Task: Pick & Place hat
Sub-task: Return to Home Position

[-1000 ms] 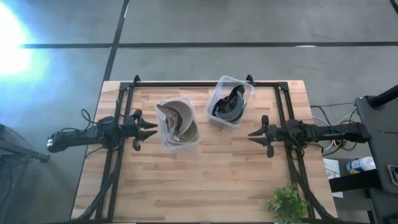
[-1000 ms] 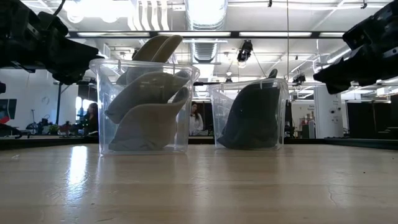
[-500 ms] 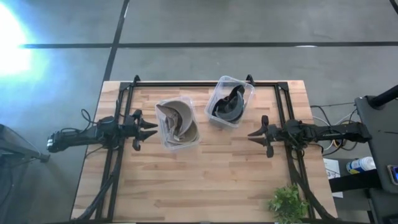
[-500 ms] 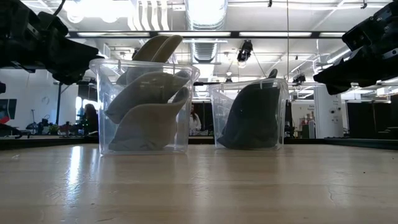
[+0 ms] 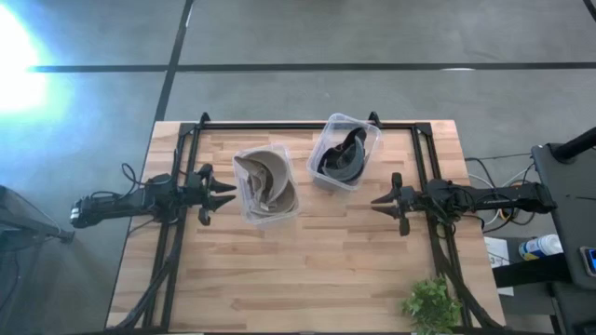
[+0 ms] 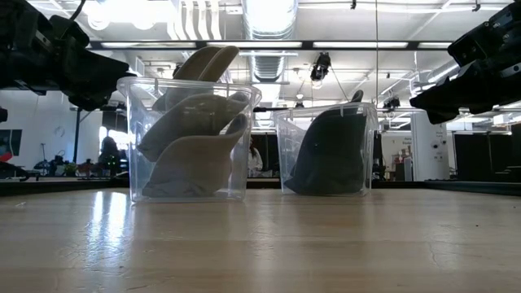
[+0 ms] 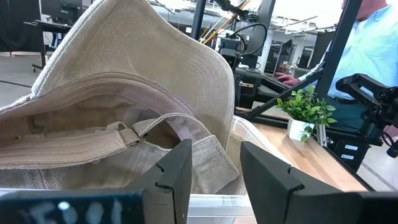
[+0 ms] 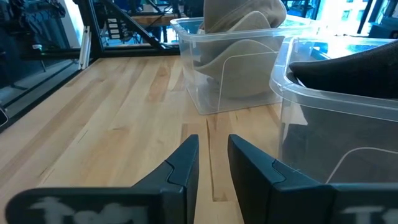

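Beside the tan-cap bin point(image 5: 276, 221) and dark-cap bin point(image 5: 349, 118), left pincer point(image 5: 223, 194) and right pincer point(image 5: 378, 202) unmoved, empty, slightly spread.

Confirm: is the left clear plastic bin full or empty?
Full: stacked tan fabric caps fill the left clear plastic bin, the top brim poking above its rim.

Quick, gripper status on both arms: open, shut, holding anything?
Left gripper: open, holding nothing, near the tan-cap bin.
Right gripper: open, holding nothing, near the dark-cap bin.
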